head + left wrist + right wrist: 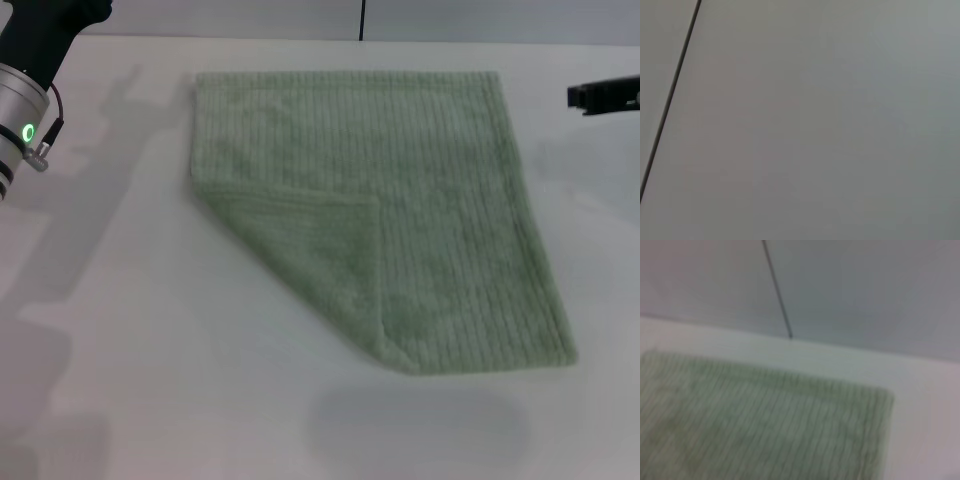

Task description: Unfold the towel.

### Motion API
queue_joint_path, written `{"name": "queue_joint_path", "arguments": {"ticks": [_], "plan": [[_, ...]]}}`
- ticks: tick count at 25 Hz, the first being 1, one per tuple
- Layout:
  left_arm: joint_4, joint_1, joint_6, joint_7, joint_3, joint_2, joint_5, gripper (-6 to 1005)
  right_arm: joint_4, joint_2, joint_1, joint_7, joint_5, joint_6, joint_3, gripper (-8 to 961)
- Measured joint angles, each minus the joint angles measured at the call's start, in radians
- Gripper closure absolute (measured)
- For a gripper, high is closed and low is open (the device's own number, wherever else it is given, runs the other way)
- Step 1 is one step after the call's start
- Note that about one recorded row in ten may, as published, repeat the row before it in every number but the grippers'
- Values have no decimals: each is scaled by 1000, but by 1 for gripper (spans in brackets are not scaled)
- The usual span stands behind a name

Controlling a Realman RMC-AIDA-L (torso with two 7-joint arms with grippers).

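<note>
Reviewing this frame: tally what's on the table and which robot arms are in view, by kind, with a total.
Towel, pale green, one corner folded over: 1
Table, white: 1
Robot arms in view: 2 (left arm at the far left edge, right claw at the far right edge)
Total: 4

Bright, soft shadows — right wrist blurred

Towel (440,220): pale green ribbed terry, lies flat on white table, mid-frame. Near-left corner folded over onto top, making a triangular flap w/ diagonal edge. Rest is spread, far edge straight.
</note>
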Motion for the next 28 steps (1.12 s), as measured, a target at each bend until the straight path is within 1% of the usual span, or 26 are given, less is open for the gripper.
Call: {"name": "queue_joint_path", "arguments": {"ticks": [1, 4, 5, 9, 11, 14, 15, 19, 23, 24, 25, 28], "plan": [[0, 0, 0, 0, 0, 0, 0, 256, 0, 0, 0, 0, 0, 0, 0, 955], [-5, 3, -2, 0, 1, -2, 0, 256, 57, -10, 45, -3, -27, -58, 11, 955], [-5, 3, -2, 0, 1, -2, 0, 256, 57, -10, 45, -3, -27, -58, 11, 955], [-6, 6, -10, 0, 1, -2, 0, 256, 102, -17, 87, -4, -72, -110, 7, 955], [-6, 6, -11, 0, 1, -2, 0, 256, 116, -19, 96, -5, -79, -117, 8, 954], [-6, 8, -12, 0, 1, -2, 0, 256, 183, -29, 132, -23, -92, -135, 19, 954], [-6, 8, -12, 0, 1, -2, 0, 256, 183, -29, 132, -23, -92, -135, 19, 954], [-6, 8, -13, 0, 1, -3, 0, 257, 253, -38, 169, -62, -90, -140, 24, 955], [-6, 8, -13, 0, 1, -4, 0, 257, 287, -42, 189, -73, -90, -144, 24, 954], [-6, 8, -13, 0, 1, -4, 0, 257, 320, -49, 206, -83, -88, -149, 25, 954], [-6, 8, -13, 0, 1, -4, 0, 257, 320, -49, 206, -83, -88, -149, 25, 954], [-5, 8, -13, 0, 1, -4, 0, 257, 373, -59, 233, -103, -86, -156, 32, 954]]}}
